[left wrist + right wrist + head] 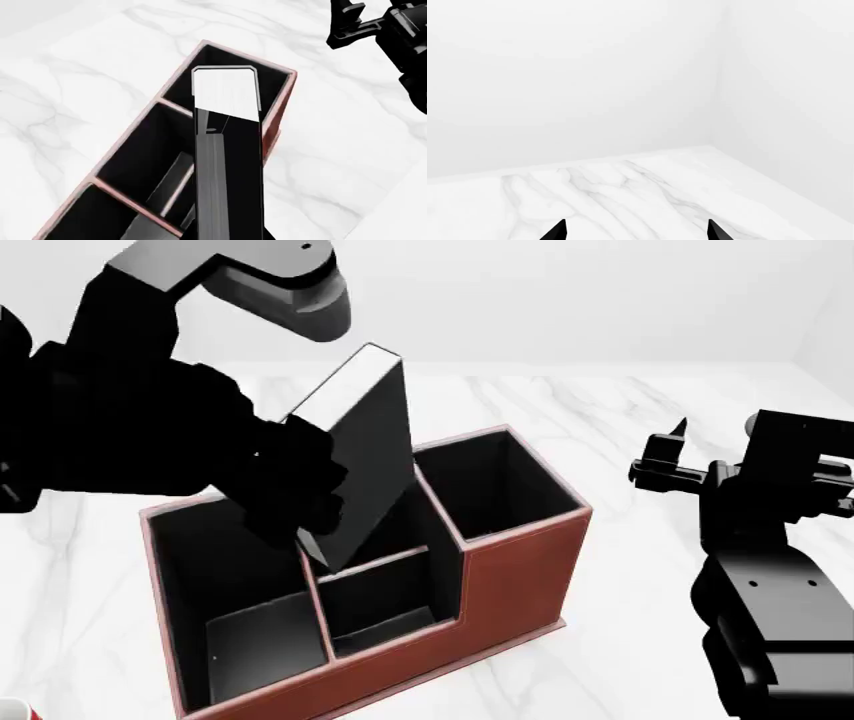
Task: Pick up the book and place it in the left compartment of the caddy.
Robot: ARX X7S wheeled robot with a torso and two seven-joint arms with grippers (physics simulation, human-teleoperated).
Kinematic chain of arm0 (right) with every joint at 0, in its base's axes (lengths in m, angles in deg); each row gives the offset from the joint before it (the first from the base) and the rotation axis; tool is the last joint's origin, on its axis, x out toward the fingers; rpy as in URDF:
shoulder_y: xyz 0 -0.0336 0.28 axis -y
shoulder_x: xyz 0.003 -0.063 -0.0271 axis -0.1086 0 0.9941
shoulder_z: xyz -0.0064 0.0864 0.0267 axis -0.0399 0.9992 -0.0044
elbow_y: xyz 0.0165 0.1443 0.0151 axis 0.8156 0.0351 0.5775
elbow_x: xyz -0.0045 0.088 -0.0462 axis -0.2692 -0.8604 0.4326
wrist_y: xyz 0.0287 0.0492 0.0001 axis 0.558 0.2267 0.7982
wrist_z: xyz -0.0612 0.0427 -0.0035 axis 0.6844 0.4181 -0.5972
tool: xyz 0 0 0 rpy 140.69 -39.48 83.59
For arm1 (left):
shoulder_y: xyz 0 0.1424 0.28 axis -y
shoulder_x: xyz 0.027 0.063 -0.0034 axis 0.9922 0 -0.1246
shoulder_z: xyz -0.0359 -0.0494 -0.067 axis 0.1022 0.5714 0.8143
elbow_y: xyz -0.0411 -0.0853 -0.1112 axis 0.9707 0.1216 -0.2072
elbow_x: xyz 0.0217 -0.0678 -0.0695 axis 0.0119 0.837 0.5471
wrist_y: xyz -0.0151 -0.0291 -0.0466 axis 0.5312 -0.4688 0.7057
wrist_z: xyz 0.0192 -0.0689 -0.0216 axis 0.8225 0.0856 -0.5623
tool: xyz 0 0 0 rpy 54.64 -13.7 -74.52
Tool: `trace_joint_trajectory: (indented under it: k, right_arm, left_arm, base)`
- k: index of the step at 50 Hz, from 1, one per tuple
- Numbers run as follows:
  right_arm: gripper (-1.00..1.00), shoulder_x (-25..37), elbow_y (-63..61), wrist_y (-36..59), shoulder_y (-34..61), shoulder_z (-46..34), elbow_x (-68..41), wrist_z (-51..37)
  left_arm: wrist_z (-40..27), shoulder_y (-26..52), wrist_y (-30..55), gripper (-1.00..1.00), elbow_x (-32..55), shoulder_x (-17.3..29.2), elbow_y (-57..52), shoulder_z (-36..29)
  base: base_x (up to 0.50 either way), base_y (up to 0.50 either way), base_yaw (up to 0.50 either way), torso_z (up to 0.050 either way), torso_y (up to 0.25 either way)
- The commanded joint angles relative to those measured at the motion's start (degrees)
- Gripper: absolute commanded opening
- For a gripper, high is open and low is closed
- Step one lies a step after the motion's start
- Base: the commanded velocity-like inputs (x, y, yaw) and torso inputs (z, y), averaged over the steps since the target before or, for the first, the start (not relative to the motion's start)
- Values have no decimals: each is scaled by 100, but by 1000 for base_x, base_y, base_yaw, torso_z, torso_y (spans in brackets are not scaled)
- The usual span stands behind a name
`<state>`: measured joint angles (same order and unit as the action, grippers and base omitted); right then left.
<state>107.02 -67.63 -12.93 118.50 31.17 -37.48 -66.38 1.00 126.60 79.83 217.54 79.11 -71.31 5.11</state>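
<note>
The left hand (223, 210) pinches the small rectangular book with matte black cover and white page edges (227, 107), which in the left wrist view hangs lengthwise over the reddish-brown leather-look caddy with black interior (277, 117); the white page edge shows above one end bay. Which bay that is, this view does not settle.

In the head view the left hand (296, 490) grips the book (367, 455) near its lower end. The book tilts, its lower corner over the divider between the tall, full-depth left compartment (234, 570) and the small middle bays, not yet inside any of them. The caddy (514, 575) stands on the white marble table (601, 430). The right hand (674, 462) is well apart, fingers spread and empty.

The right wrist view shows only two dark fingertips (557, 231) wide apart above the table (627, 195).

The book looks stiff and light, with a smooth cover that may slip; a firm grip across both covers, away from the end that goes in first, seems best.
</note>
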Motion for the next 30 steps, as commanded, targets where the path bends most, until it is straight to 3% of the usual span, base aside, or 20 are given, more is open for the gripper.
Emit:
trace_joint_trajectory:
  k: [1, 4, 9, 13, 22, 30]
  right_arm:
    - [100, -5, 17, 5, 33, -16, -16, -18]
    - [100, -3, -25, 39, 41, -24, -30, -22]
    - [100, -2, -48, 49, 36, -35, -41, -26]
    - [100, 3, -51, 68, 55, -46, -38, -41]
    - [100, -24, 35, 7, 69, -89, -32, -44]
    - [100, -14, -35, 53, 77, -97, -50, -65]
  left_arm:
    - [-2192, 1038, -1475, -100, 1282, 190, 470, -669]
    - [-2751, 1008, -1955, -100, 1485, 155, 431, -886]
    - [-2864, 982, -1752, -100, 1642, -36, 792, -1030]
    - [-3060, 883, -2539, -100, 1820, 38, 719, -995]
    - [-3669, 900, -2790, -100, 2260, -110, 963, -1256]
    - [-3822, 891, -2818, -100, 2388, -180, 912, -1364]
  base:
    - [0, 0, 0, 0, 0]
    - [0, 0, 0, 0, 0]
    - [0, 0, 0, 0, 0]
    - [0, 0, 0, 0, 3]
    - [0, 0, 0, 0, 1]
    - [0, 0, 0, 0, 1]
